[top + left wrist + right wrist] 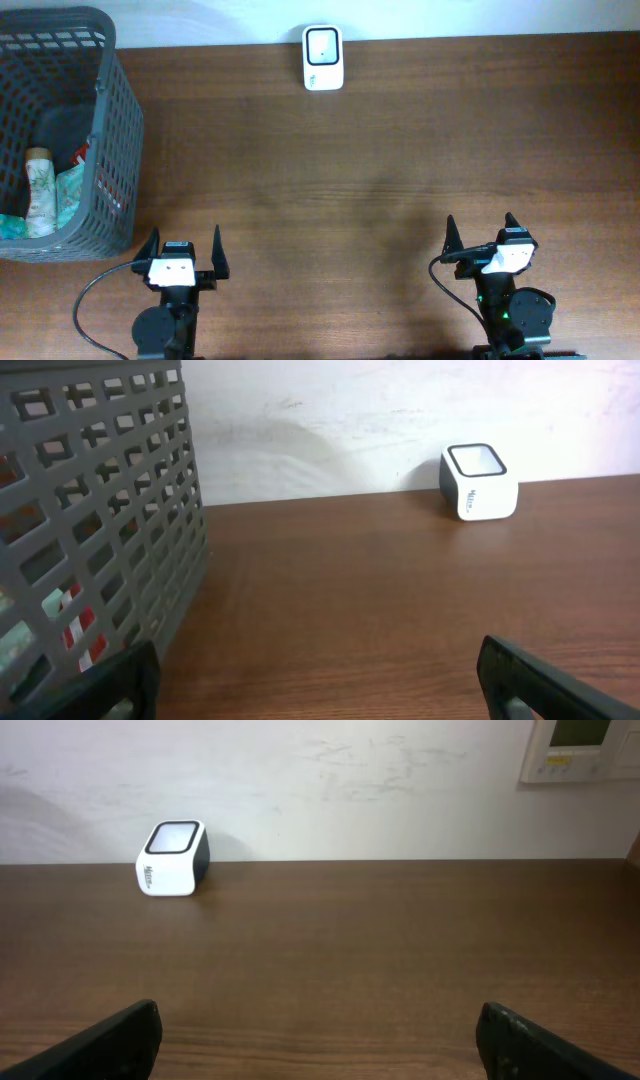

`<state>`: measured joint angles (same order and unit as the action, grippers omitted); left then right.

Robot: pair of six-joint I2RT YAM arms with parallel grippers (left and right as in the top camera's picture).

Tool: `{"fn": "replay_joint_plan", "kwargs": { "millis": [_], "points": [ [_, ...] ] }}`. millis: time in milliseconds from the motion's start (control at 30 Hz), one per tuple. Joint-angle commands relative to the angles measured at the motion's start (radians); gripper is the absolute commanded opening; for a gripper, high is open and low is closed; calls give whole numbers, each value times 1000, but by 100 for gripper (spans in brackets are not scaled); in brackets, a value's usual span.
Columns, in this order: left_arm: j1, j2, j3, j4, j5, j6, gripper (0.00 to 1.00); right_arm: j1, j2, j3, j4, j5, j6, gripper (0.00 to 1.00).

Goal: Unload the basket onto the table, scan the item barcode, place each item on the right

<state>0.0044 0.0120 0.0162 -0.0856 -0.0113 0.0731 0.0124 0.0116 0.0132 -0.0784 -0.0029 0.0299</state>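
Left gripper (185, 236): being held at the lower left of the overhead frame, jaws standing wide apart, nothing being gripped; its fingers (118, 682) are being shown at the bottom corners of the left wrist view. A black cable (88, 300) is being looped beside its arm.

Right gripper (480, 222): being held at the lower right, jaws likewise spread wide and empty.

Table (350, 180): brown wood grain, being left bare between both grippers and the far edge.

Scanner (323, 58): white, with a dark-framed window, being kept at the top centre against the wall; it is being seen at the upper right of the left wrist view (478, 482) and the upper left of the right wrist view (172, 858).

Basket (108, 95): grey lattice, being kept at the upper left, its wall (100, 510) filling the left wrist view's left side.

Contents: a patterned bottle (38, 192), a teal packet (70, 188) and a red piece (82, 155) are being held inside, behind the basket's wall. Which one bears the barcode cannot be told.

Wall panel (585, 748): being shown at the upper right.
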Motion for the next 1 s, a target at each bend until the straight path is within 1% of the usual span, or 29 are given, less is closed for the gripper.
{"fn": "replay_joint_plan", "kwargs": {
  "millis": [0,33,100,133,167,200,233,267,300,333,400,433,467,533,567,600,633,700,733,800,833,867,933,967],
  "points": [
    [5,-7,-7,2,-11,42,99,-6,-8,-8,-4,8,12,99],
    [5,-7,-7,29,6,31,99,-6,-8,-8,-4,8,12,99],
    [5,-7,-7,151,146,18,99,-6,-8,-8,-4,8,12,99],
    [5,-7,-6,242,240,18,99,-6,-8,-8,-4,8,12,99],
    [5,-7,-6,367,364,18,99,-6,-8,-8,-4,8,12,99],
    [5,-7,-6,487,426,18,99,-6,-8,-8,-4,8,12,99],
    [5,-7,-5,603,431,5,99,-6,-8,-8,-3,8,12,99],
    [5,-6,-2,665,422,-8,99,-6,-8,-8,-4,8,12,99],
    [5,-4,15,751,381,-16,99,-6,-8,-8,-4,8,12,99],
    [5,2,42,790,341,-16,99,-6,-8,-8,-4,8,12,99],
    [5,26,126,791,266,-14,99,-6,-8,-8,-4,8,12,99],
    [5,68,212,780,227,14,99,-6,-8,-8,-4,8,12,99],
    [5,103,263,780,211,45,99,-6,-8,-8,-4,8,12,99],
    [5,235,417,780,148,115,99,-6,-8,-8,-4,8,12,99],
    [5,346,533,780,125,148,99,-6,-8,-8,-4,8,12,99],
    [5,413,602,776,121,159,99,-6,-8,-8,-4,8,12,99],
    [5,509,709,748,107,165,99,-6,-8,-8,-4,8,12,99],
    [5,682,909,610,38,165,99,-6,-8,-8,-4,8,12,99],
    [8,795,1055,473,-10,165,99,-6,-8,-8,-4,8,12,99],
    [46,1004,1333,186,-19,168,99,-6,-8,-8,-4,8,12,99],
    [86,1131,1506,0,-5,168,99,-6,-8,-8,-4,8,12,99],
    [125,1234,1643,-148,20,168,99,-6,-8,-8,-4,8,12,99],
    [221,1437,1904,-395,103,167,99,-6,-8,-8,-4,8,12,99],
    [258,1500,1979,-465,135,167,99,-6,-8,-8,-4,8,12,99]
  ]
}}
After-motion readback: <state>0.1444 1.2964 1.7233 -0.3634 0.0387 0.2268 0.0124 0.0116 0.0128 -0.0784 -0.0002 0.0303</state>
